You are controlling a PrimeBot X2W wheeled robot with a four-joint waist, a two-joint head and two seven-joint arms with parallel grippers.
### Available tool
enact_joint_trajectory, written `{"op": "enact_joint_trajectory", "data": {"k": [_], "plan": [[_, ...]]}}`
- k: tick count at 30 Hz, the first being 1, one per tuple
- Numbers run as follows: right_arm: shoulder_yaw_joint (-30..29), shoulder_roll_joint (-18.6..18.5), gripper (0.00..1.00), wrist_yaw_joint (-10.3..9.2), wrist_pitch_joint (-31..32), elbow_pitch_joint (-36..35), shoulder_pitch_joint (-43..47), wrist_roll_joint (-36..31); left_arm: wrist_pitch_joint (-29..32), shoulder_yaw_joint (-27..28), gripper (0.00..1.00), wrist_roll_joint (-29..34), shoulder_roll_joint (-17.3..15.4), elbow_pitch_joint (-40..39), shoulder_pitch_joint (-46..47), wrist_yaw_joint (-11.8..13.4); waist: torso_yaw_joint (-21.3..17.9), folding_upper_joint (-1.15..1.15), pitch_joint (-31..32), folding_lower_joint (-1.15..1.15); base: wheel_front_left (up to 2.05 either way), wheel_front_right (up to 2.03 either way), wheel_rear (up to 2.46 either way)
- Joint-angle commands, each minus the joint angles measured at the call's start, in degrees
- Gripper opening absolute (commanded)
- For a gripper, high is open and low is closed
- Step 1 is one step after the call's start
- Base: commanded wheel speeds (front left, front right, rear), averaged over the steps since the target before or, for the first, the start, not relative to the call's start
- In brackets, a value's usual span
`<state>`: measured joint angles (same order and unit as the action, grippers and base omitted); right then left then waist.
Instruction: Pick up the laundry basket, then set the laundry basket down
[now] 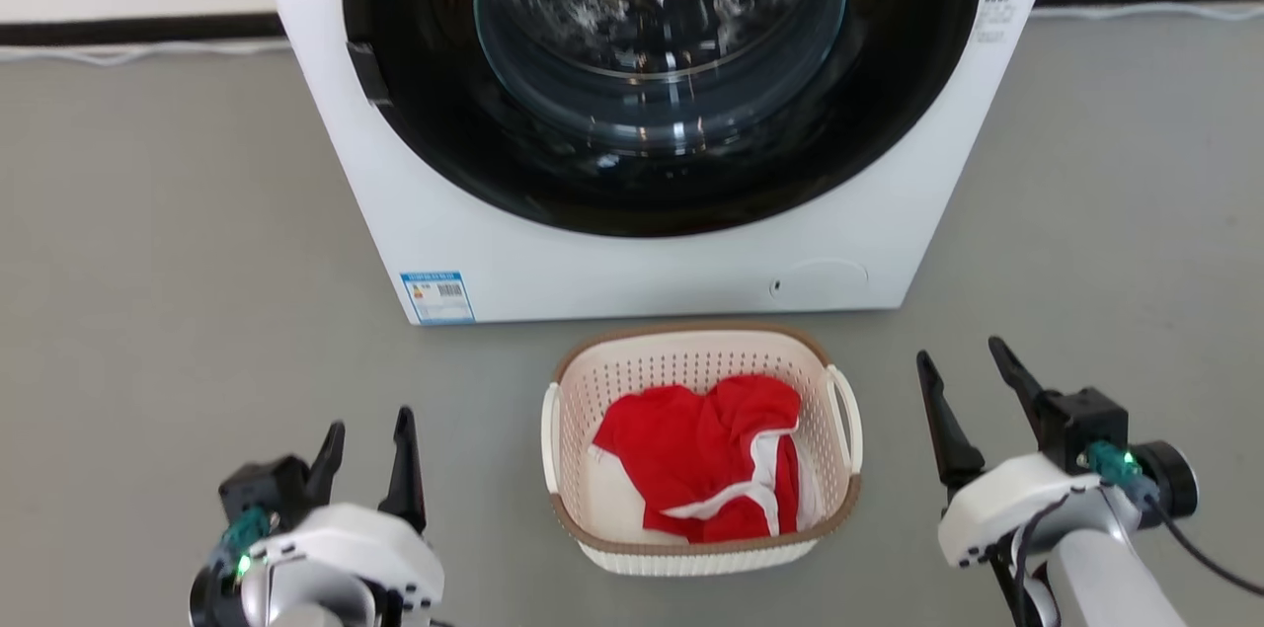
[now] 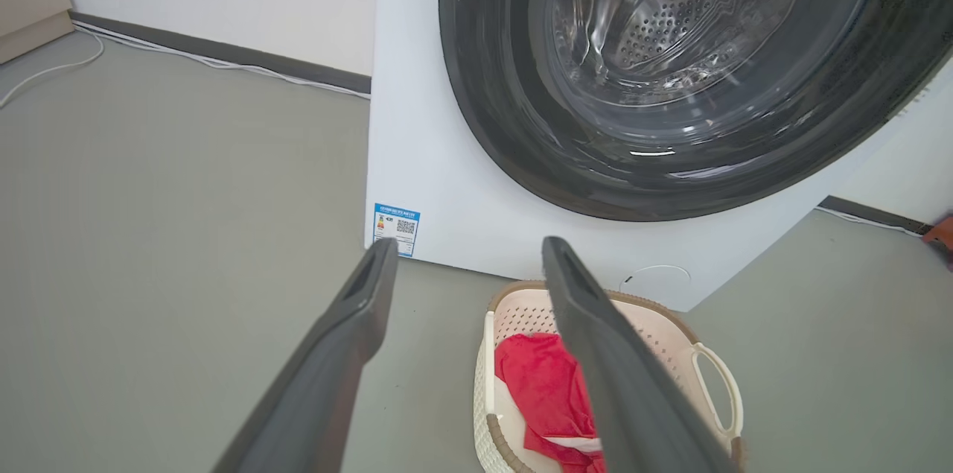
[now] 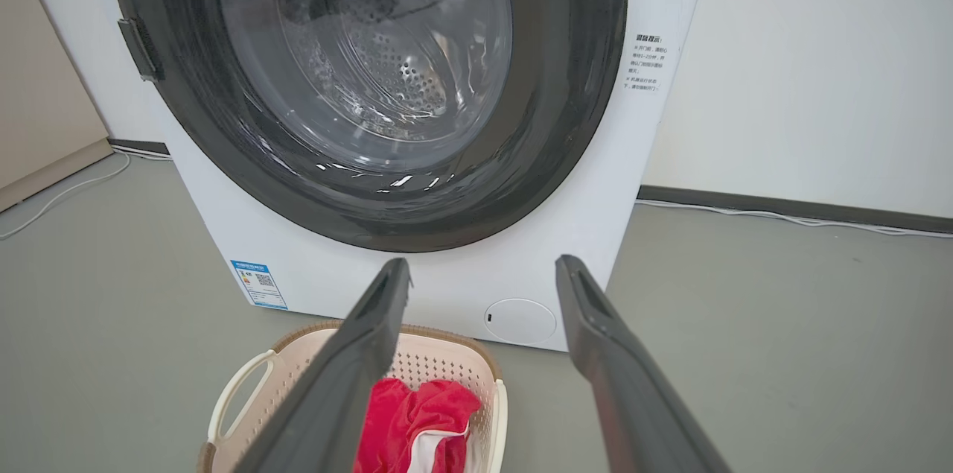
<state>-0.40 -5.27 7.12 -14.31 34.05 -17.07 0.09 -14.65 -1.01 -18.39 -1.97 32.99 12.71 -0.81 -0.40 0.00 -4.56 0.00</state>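
The laundry basket (image 1: 691, 365) is cream-white and perforated, with a brown rim and a white loop handle on each side. It stands on the grey floor just in front of the washing machine and holds a red and white garment (image 1: 706, 454). My left gripper (image 1: 367, 428) hangs open to the basket's left, apart from it. On the other side my right gripper (image 1: 963, 355) is open too, clear of the right handle. The basket (image 2: 670, 331) lies low right in the left wrist view behind the gripper (image 2: 465, 248). The right wrist view has the basket (image 3: 447, 361) low left beyond the open gripper (image 3: 482, 264).
A big white washing machine (image 1: 632, 262) with a dark round glass door stands right behind the basket. Grey floor (image 1: 158, 291) spreads to both sides. A white cable (image 2: 216, 62) runs along the dark skirting at the wall.
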Motion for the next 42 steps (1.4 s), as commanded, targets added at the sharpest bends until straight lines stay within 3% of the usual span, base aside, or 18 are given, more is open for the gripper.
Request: {"op": "enact_joint_trajectory", "data": {"k": [1, 21, 22, 30, 34, 42], "plan": [[0.80, 0.14, 1.00, 0.36, -0.69, -2.44, 0.77, -0.94, -0.35, 1.77, 1.00, -0.67, -0.91, -2.26, -0.82, -0.31, 0.39, 0.00, 1.79, 0.00, 0.00, 0.00, 0.00], [-4.06, 1.14, 1.00, 0.36, -0.69, -9.22, 9.28, -3.79, -0.35, 3.69, 1.00, -2.12, -0.91, -13.47, -10.22, 3.42, 0.59, 0.00, 6.74, 0.00, 0.00, 0.00, 0.00], [-5.19, 1.27, 0.00, -0.01, 0.01, -7.33, 10.05, -3.17, 0.01, 1.86, 0.00, -1.95, -0.20, -11.69, -11.58, 3.13, 0.59, 0.00, 6.73, 0.00, 0.00, 0.00, 0.00], [-5.60, 2.18, 0.00, -0.03, 1.01, -4.60, 11.66, -1.19, 0.66, 2.08, 0.00, -3.50, 0.28, -8.81, -13.22, 2.90, 0.60, 0.00, 6.71, 0.01, 0.00, 0.00, 0.00], [-5.71, 2.19, 0.00, -0.02, 1.81, -5.11, 11.66, 1.93, 1.35, 2.26, 0.00, -5.83, 0.24, -9.21, -13.06, 2.58, 0.60, 0.00, 6.76, 0.13, 0.00, 0.00, 0.00], [-5.41, 2.20, 0.00, 0.00, 2.81, -6.37, 11.84, 8.16, 2.58, 2.51, 0.00, -10.46, 0.16, -9.94, -12.69, 1.96, 0.58, 0.00, 6.48, 0.00, 0.00, 0.00, 0.00]]}}
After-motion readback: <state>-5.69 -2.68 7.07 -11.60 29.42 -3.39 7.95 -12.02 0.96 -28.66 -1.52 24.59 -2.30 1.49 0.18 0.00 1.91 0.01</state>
